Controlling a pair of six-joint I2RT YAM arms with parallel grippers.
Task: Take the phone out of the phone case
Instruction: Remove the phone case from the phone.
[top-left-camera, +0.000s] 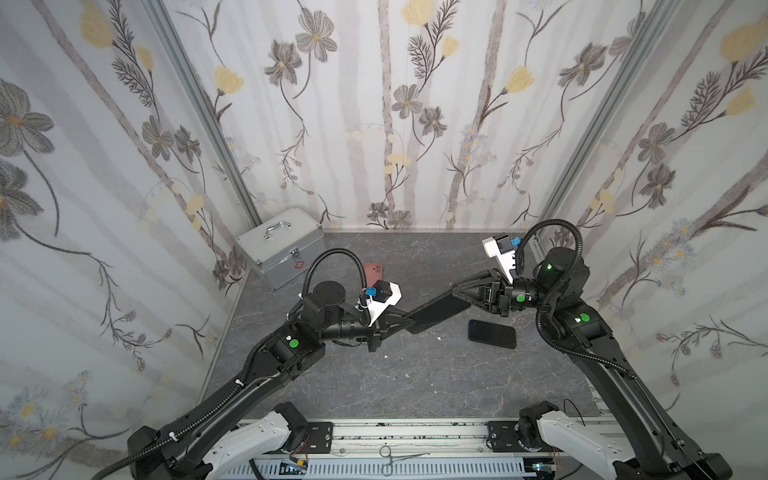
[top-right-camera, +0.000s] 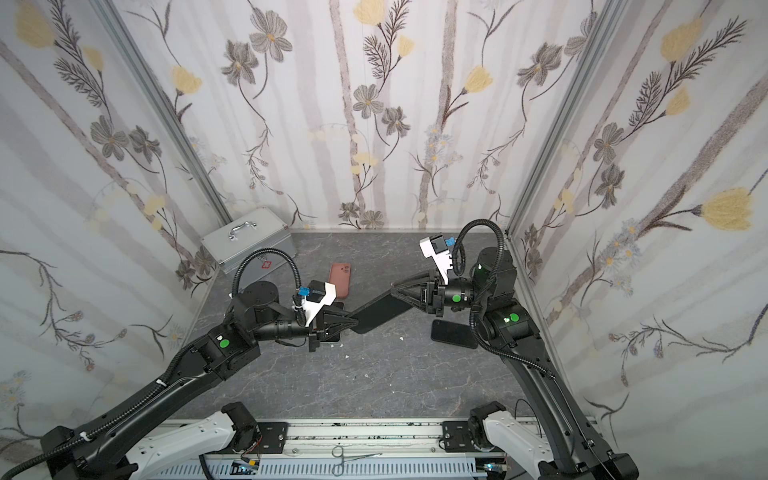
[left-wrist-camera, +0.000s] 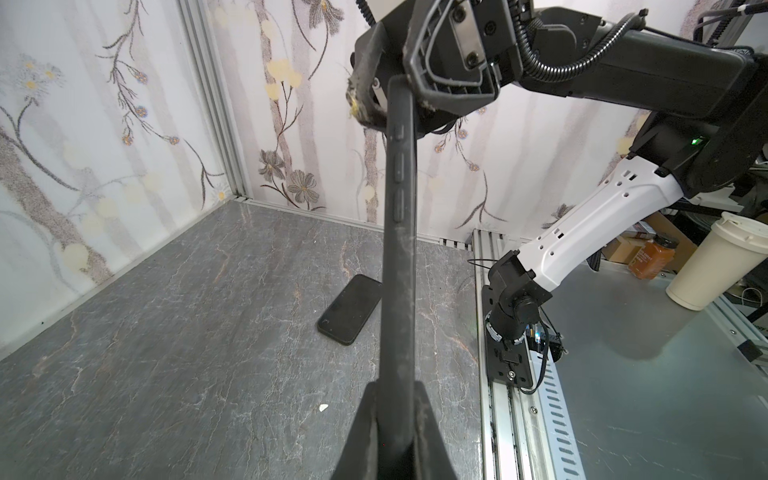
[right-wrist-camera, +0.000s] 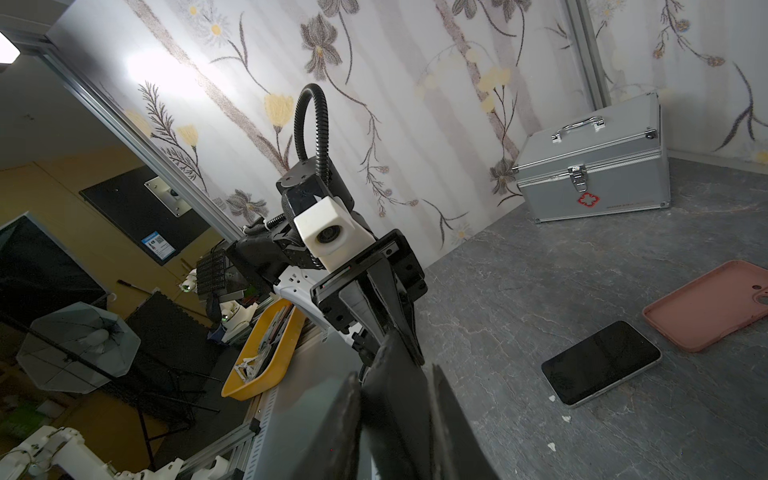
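Above the grey table (top-left-camera: 415, 382), well apart from the silver box (top-left-camera: 280, 249) and on its robot-right side, the black phone case (top-left-camera: 440, 311) hangs in the air between both arms; whether the phone is inside it I cannot tell. The left gripper (top-left-camera: 409, 322) is clamped on the end nearer the box. The right gripper (top-left-camera: 455, 291) straddles the end farther from it, but I cannot tell if it pinches. Best, I judge: left holds firm while right catches only the case's lip and peels it back.
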